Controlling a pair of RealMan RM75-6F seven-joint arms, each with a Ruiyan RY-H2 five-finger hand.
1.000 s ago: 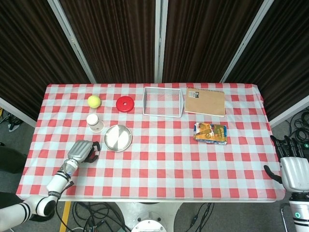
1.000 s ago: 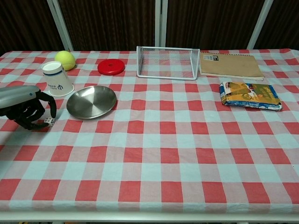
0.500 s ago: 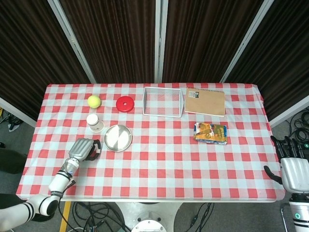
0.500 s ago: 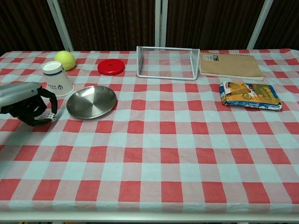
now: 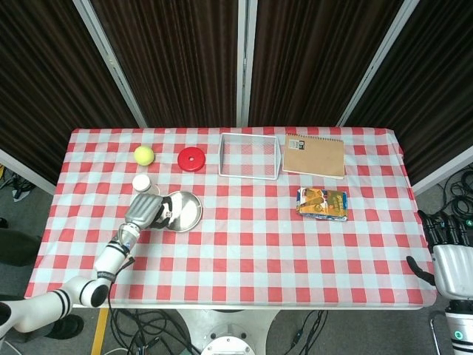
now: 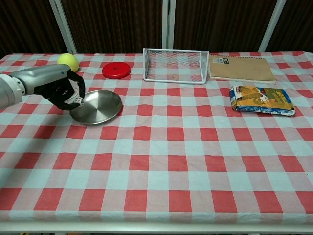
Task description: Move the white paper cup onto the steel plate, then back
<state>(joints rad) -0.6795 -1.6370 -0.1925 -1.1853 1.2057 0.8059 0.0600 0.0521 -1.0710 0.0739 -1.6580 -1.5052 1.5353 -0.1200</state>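
Observation:
The white paper cup stands upright on the checked cloth, left of the steel plate. My left hand hovers just in front of the cup with its fingers curled in over the plate's left rim, holding a small white die. In the chest view the left hand and its forearm hide the cup, and its fingertips hang above the edge of the steel plate. My right hand is off the table at the lower right, fingers apart and empty.
A yellow tennis ball and a red disc lie behind the cup. A white wire rack, a brown notebook and a snack packet occupy the back and right.
My left hand has risen from the cloth and swung forward and right, from the table's left edge to beside the cup and over the plate's rim. The right hand has barely moved.

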